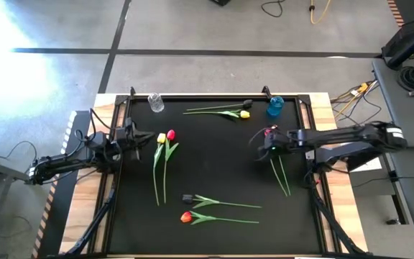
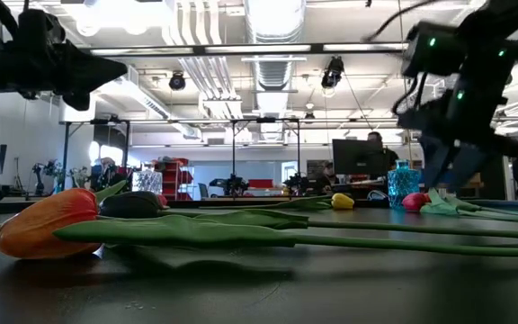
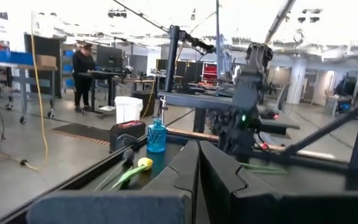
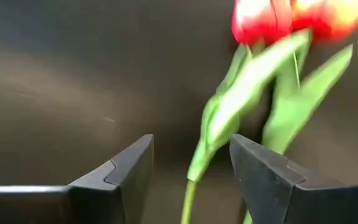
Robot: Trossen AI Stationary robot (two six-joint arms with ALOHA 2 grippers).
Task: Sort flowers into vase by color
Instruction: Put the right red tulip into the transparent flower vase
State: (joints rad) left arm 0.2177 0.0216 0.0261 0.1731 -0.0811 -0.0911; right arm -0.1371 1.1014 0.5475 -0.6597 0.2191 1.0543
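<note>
Right now the right end effector hangs over the heads of two red tulips, a little below the blue vase w/ fingers parted and nothing between them. The wrist cam shows the heads beyond the fingertips, stems trailing back toward the front tabletop edge, so the long axis runs away from the blue vase. Right arm is clearly nearer. Left end effector waits below the clear vase, fingers closed on nothing, beside the yellow and red pair. Yellow and dark tulips lie left of the blue vase, close to any path toward it; orange and dark ones are well apart
</note>
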